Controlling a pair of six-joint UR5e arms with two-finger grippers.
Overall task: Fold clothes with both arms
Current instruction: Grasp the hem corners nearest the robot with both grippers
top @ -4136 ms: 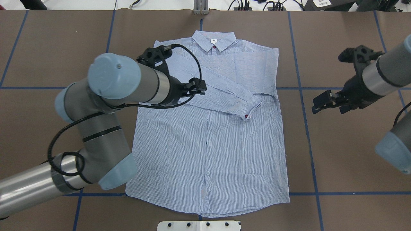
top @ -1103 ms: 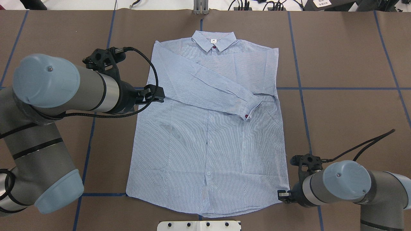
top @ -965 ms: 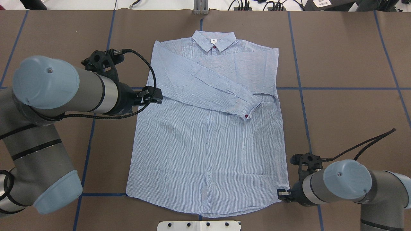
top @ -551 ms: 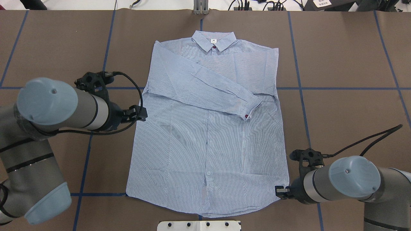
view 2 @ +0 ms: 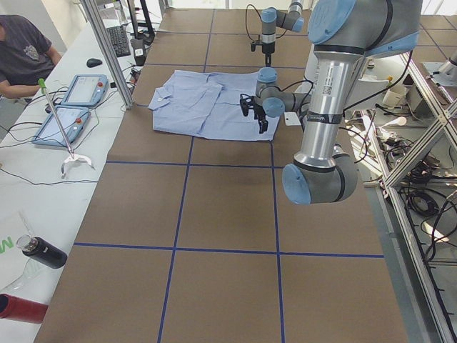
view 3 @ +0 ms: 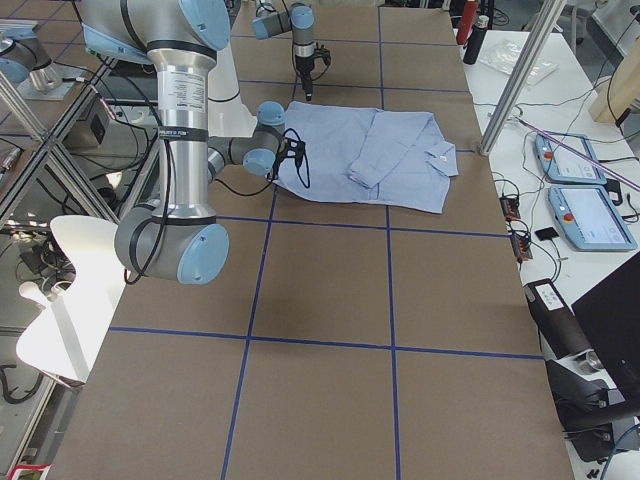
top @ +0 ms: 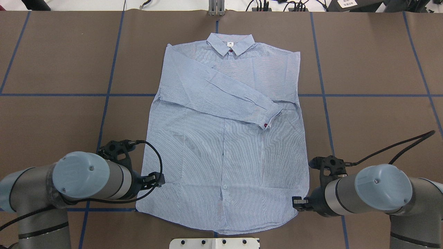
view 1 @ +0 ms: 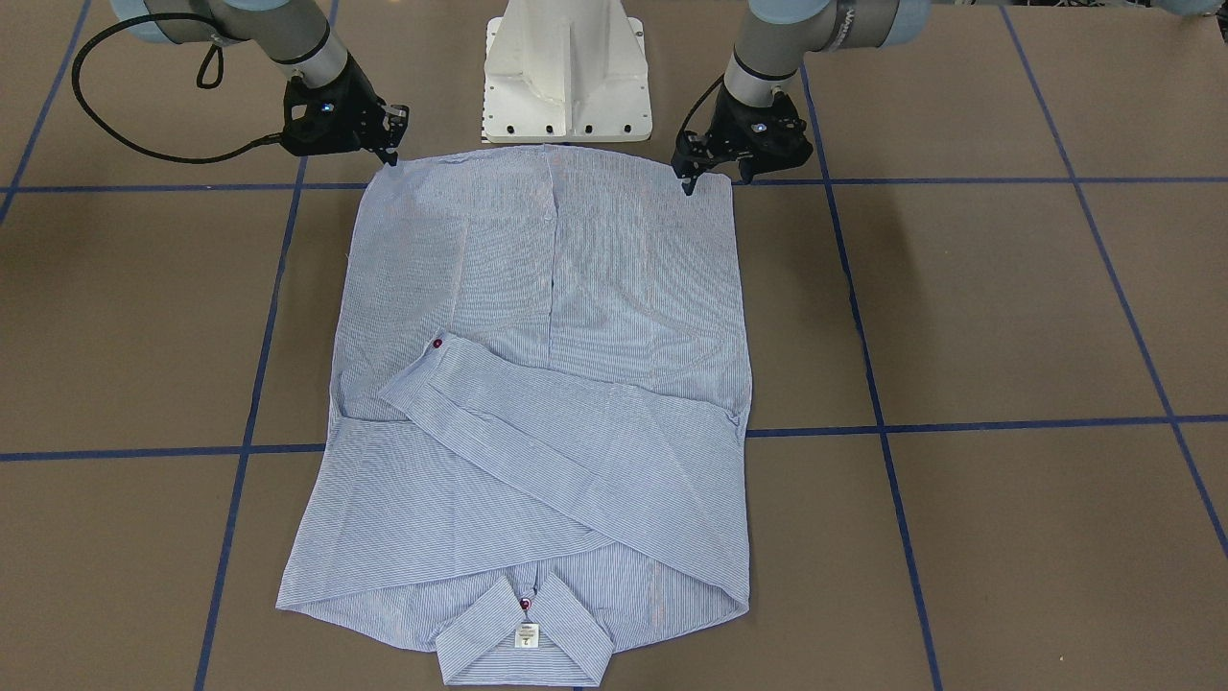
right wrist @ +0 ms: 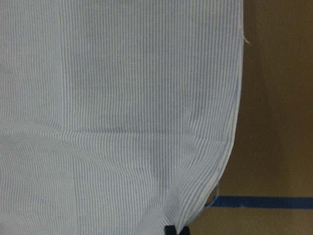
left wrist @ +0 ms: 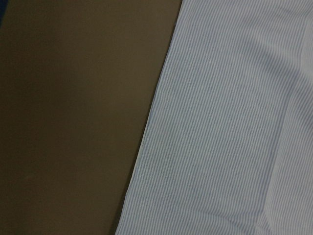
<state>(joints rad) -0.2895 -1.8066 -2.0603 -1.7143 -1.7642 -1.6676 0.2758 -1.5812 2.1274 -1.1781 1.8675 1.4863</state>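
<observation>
The clothes are one light blue striped shirt (top: 225, 148) lying flat, collar away from me, one sleeve folded across the chest. My left gripper (top: 157, 180) hovers at the shirt's left side edge near the hem; in the front-facing view it (view 1: 715, 178) looks open, above the hem corner. The left wrist view shows only shirt cloth (left wrist: 230, 122) and table. My right gripper (top: 297, 202) sits at the right hem corner, which is drawn inward and bunched. The right wrist view shows the hem (right wrist: 195, 196) gathering toward a dark fingertip (right wrist: 170, 230), so this gripper looks shut on the corner.
The white pedestal base (view 1: 566, 77) stands just behind the hem. Blue tape lines cross the brown table cover (top: 373, 62). A person (view 2: 21, 57) sits at a side bench with tablets (view 2: 71, 107). Bottles (view 2: 43, 254) lie at that bench's near end.
My left arm has swept from beside the folded sleeve back toward me to the left hem. My right gripper came down to the right hem corner, which has since pulled inward.
</observation>
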